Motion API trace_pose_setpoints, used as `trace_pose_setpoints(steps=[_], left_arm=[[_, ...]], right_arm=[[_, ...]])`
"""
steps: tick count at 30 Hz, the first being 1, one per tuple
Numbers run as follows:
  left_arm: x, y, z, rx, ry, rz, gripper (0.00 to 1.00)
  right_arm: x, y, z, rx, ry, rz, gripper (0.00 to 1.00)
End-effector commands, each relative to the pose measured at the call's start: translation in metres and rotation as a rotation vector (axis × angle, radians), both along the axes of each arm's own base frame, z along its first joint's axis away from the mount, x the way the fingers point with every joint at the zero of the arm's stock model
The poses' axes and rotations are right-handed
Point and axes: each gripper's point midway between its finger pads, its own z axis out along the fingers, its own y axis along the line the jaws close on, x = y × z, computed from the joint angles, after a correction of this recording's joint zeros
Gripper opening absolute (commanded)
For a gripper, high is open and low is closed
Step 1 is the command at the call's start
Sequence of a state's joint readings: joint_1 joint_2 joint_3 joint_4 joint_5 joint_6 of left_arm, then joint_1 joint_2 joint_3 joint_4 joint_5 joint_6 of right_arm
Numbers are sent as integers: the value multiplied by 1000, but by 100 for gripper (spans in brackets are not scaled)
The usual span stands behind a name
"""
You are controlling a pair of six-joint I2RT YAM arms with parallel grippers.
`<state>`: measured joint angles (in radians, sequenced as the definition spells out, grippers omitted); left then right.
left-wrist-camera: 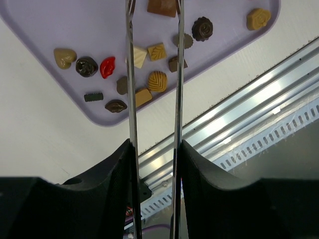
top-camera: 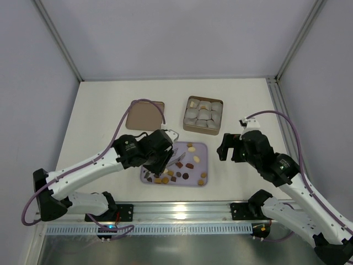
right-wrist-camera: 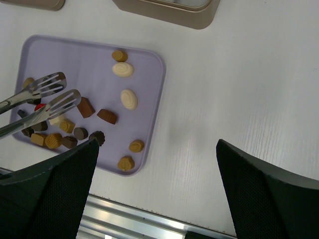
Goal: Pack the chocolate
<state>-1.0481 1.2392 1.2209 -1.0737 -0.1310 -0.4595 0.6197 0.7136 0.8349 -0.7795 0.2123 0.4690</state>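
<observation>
Left claw (left-wrist-camera: 154, 149) grasping steel tongs (right-wrist-camera: 65, 101), tips apart over lilac plastic tray (right-wrist-camera: 99, 59), frame left; straddle one brown chocolate (right-wrist-camera: 85, 106) squarely; right claw (right-wrist-camera: 157, 144) released.

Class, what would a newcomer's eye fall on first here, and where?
A lilac tray in the middle of the top view, strewn with chocolates: brown, tan, cream, one red. Metal tongs, clamped in the left gripper, hang over it; behind it sits a tan box of grey liners.
</observation>
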Motion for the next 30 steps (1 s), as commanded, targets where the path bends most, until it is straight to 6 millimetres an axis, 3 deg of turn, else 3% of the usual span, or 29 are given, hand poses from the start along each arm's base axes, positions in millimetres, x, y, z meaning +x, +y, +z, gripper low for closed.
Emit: trace_pose_setpoints(steps=[1, 30], left_arm=[[-4, 0, 0, 7, -11, 8, 41], [-10, -7, -28, 120, 37, -67, 44]], right_arm=[[3, 5, 9, 42, -33, 3, 100], [0, -1, 8, 31, -42, -3, 100]])
